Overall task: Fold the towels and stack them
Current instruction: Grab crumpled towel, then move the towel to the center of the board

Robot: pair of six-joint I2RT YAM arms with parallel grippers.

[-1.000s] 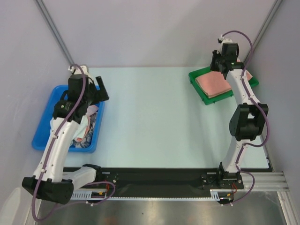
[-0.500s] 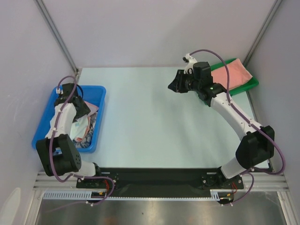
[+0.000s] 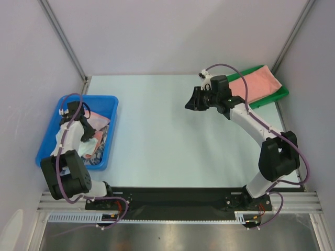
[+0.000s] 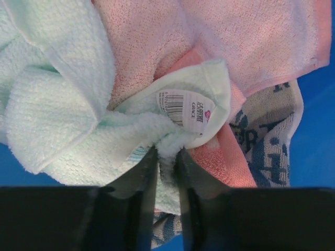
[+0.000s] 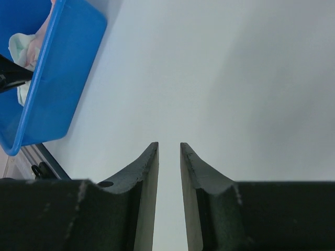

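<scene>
In the blue bin lies a heap of towels: a pale mint-white one with a sewn label, a salmon-pink one and a dark blue white-patterned one. My left gripper reaches down into the bin and is shut on a fold of the mint-white towel. A folded salmon-pink towel rests on the green tray at the back right. Left of that tray, my right gripper hovers over the bare table, its jaws slightly apart with nothing between them.
The blue bin stands at the table's left edge. The green tray is tucked into the far right corner beside the wall. The pale table top spreads between the two.
My left gripper dropped into the bin and its jaws closed on the mint-white towel. My right arm left the tray and swung left over the table.
</scene>
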